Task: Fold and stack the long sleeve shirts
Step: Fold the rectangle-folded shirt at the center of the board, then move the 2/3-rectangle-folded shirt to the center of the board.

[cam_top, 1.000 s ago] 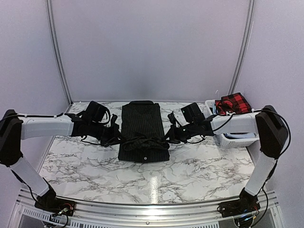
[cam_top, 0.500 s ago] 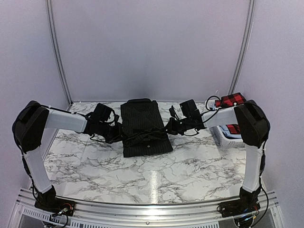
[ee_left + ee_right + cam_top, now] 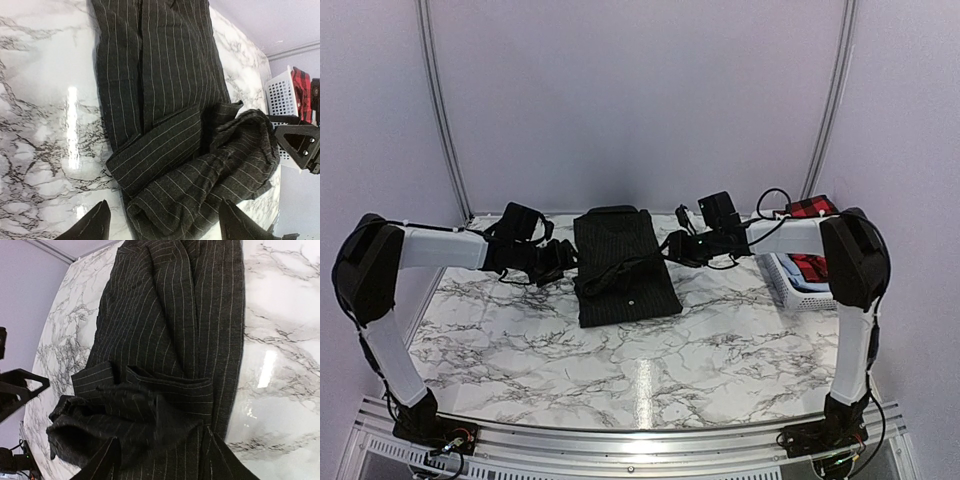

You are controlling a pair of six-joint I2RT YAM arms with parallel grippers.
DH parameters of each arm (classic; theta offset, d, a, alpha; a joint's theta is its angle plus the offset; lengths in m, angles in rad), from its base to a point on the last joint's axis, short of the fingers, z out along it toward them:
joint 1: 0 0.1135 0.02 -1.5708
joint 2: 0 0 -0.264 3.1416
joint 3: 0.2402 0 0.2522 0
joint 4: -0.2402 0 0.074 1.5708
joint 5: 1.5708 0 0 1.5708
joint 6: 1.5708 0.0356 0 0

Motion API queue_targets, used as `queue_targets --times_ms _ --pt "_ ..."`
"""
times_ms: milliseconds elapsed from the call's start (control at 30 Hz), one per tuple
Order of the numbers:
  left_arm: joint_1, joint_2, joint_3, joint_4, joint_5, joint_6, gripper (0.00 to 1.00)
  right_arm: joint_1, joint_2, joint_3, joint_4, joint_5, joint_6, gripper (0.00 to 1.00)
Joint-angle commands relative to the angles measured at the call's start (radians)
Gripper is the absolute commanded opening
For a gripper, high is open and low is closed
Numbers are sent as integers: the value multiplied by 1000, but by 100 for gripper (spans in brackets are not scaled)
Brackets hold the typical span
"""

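Plainly, left gripper (image 3: pixel 568 264) and right gripper (image 3: pixel 673 249) — both open — flank the black pinstriped shirt (image 3: pixel 623 262).

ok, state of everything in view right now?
black shirt: flat on the table, sides folded in, sleeves bunched loosely on top
basket: upright at the table's right edge, loaded
red shirt: heaped unfolded in the basket
left jaws: open, one either side of the bunched sleeves
right jaws: open, one either side of the bunched sleeves
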Motion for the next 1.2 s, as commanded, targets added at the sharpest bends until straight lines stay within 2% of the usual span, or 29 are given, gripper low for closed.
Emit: queue_targets --times_ms 0,133,233,333,467,767,1000,1167 --pt "13 -109 16 -28 -27 75 79 -14 -85 34 -76 85 -69 54" --pt "9 -153 -22 -33 -6 79 77 -8 -166 -37 -64 123 -94 54" --pt "-15 -177 -64 -33 14 76 62 27 -213 -88 -52 143 -131 50" --pt "-55 -194 -106 -60 9 73 43 88 -230 -116 -62 187 -187 44" --pt "-91 -206 -151 -68 -16 64 30 145 -212 -131 -53 185 -221 38" --pt "-111 -56 -72 -81 17 112 23 200 -118 -99 -72 192 -248 30" --pt "-84 126 203 -133 -30 185 19 207 -68 -134 -55 234 -225 28" --pt "-36 253 406 -173 -83 212 21 210 -78 -188 -48 240 -182 27"
